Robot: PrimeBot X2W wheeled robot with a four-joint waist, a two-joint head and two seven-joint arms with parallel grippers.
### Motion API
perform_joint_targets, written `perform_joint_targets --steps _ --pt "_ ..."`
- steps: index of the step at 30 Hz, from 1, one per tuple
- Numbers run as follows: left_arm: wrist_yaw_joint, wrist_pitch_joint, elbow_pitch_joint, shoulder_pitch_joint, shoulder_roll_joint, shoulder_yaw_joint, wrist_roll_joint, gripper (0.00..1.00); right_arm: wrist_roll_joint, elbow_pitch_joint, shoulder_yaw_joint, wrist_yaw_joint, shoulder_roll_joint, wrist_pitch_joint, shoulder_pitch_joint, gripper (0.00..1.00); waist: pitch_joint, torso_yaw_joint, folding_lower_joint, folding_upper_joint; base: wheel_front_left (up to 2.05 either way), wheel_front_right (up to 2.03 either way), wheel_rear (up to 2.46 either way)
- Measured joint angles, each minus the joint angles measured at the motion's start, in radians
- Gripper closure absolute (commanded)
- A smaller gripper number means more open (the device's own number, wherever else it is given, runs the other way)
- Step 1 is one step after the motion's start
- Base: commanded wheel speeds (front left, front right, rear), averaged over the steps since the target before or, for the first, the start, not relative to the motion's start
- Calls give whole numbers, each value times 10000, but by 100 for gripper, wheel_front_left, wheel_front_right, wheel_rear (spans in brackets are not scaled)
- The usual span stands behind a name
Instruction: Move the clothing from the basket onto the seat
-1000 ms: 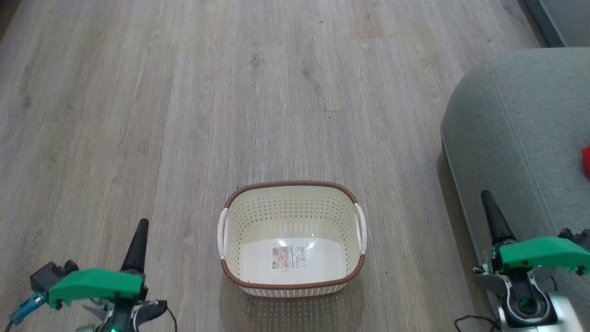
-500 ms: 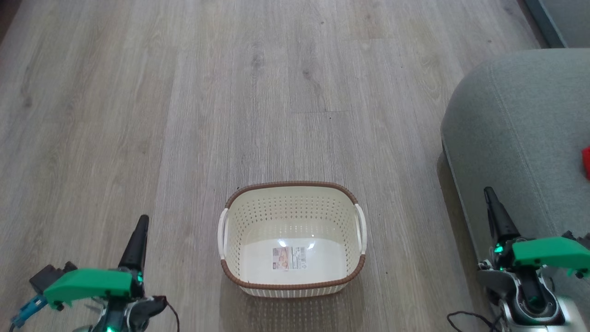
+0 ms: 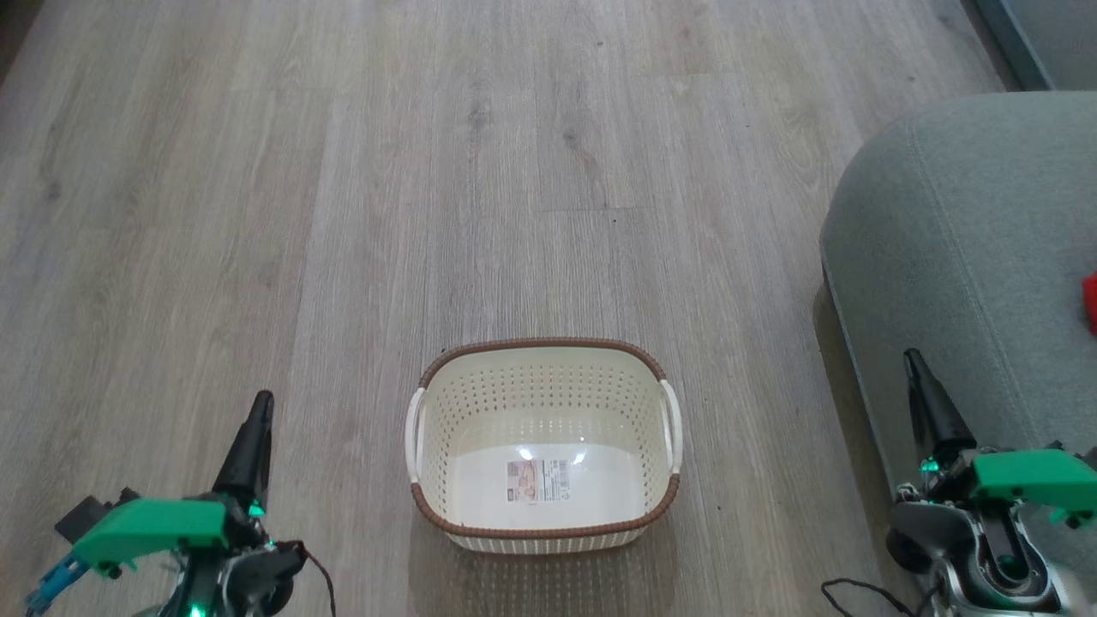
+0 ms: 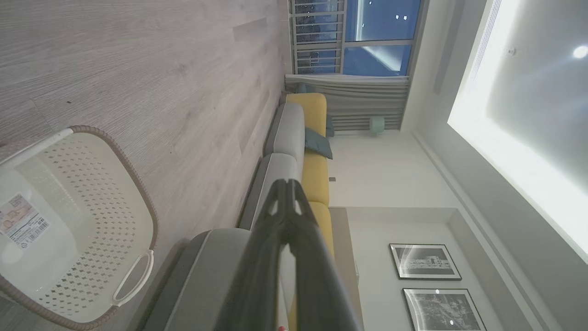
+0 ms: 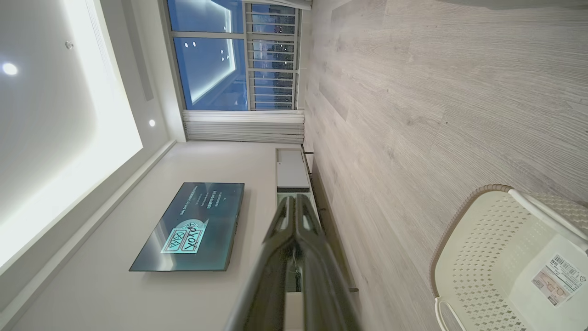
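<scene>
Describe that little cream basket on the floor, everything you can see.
The basket is a small oval tub of cream plastic, its walls punched with rows of holes. A brown braided-look rim runs round the top, with a white handle on each side. A label sticker lies on its base. It stands upright on the wooden floor, with nothing inside.

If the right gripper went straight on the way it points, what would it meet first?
Nothing close. The right gripper, jaws shut, points above the floor; its tips line up with a low white cabinet at the far wall, probably the first thing met, though depth is unclear.
</scene>
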Motion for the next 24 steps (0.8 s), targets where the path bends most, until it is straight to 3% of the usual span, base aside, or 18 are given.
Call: perform_joint_targets --steps 24 --pt "0 2 -13 0 0 21 4 100 10 -4 -12 0 25 0 0 100 0 0 0 0 0 0 0"
